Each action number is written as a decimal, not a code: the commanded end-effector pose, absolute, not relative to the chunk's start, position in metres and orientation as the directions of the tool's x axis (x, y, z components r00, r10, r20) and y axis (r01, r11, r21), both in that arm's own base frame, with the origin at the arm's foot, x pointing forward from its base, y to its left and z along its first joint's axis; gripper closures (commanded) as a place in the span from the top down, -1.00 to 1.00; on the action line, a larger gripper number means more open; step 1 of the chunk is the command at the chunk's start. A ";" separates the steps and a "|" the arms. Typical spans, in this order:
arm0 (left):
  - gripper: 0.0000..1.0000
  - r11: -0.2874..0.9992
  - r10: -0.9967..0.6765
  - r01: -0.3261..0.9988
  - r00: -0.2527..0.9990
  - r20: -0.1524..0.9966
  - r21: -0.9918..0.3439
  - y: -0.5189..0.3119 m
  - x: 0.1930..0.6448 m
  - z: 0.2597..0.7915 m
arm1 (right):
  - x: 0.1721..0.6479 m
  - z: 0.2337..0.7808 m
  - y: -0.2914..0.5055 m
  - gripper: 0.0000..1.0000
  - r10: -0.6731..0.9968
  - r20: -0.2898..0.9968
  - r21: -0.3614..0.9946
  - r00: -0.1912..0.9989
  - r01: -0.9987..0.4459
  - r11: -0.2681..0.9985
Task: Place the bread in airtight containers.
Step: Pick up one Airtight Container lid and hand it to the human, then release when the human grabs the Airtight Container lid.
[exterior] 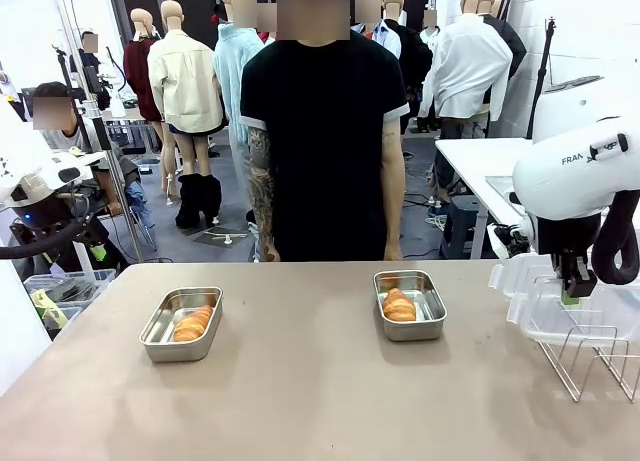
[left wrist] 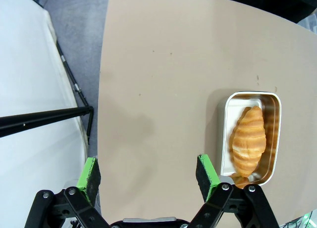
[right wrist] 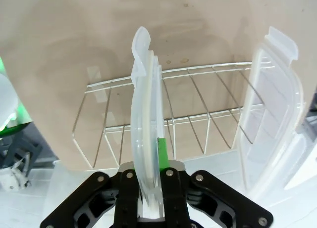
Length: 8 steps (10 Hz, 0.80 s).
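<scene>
Showing two airtight containers on the tan table [exterior: 300, 401], both lidless and well apart: left container [exterior: 181, 324] and right container [exterior: 410, 304]. Holding one piece of bread each, two in all: left roll [exterior: 193, 323] and right roll [exterior: 399, 304], each lying lengthwise within the steel walls. Counted at the table's right end: two clear lids, both standing on edge in one wire rack [right wrist: 198, 124]. Clenched on the edge of the nearer lid [right wrist: 144, 114], green pad pressed to the plastic: right gripper [right wrist: 150, 161]. Leaning free just beside it, untouched: second lid [right wrist: 270, 119]. Flanking the gripped lid on both sides: rack wires. Released, fingers spread wide over bare table, near the left container and its roll: left gripper [left wrist: 147, 167]. Standing at the far edge, between the two containers: one person [exterior: 320, 131] in a black shirt.
</scene>
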<state>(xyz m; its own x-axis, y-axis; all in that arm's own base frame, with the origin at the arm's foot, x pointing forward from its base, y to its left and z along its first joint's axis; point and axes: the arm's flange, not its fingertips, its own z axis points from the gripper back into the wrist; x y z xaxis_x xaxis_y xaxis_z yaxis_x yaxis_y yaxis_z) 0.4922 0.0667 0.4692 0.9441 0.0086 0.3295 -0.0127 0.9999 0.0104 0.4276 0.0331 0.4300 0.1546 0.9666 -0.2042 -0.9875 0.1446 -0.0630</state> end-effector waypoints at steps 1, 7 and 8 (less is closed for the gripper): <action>1.00 0.999 0.014 -0.024 0.942 0.335 0.026 0.066 0.489 0.469 | 0.428 0.427 0.032 -1.00 0.971 -0.207 -0.051 0.122 -0.992 0.114; 1.00 0.999 0.014 -0.024 0.942 0.335 0.026 0.066 0.489 0.469 | 0.373 0.491 0.073 -1.00 0.959 -0.228 -0.285 0.168 -0.953 0.099; 1.00 0.999 0.014 -0.024 0.942 0.335 0.026 0.066 0.489 0.469 | 0.355 0.515 0.090 -1.00 0.948 -0.274 -0.357 0.162 -0.932 0.056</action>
<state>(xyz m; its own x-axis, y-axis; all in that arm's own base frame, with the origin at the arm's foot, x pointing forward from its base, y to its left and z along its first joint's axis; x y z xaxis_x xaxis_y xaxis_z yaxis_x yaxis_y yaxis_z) 0.4920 0.0666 0.4691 0.9442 0.0085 0.3294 -0.0126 0.9999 0.0104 0.3844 0.0754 0.4992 0.1474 0.9639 -0.2218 -0.9624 0.0881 -0.2568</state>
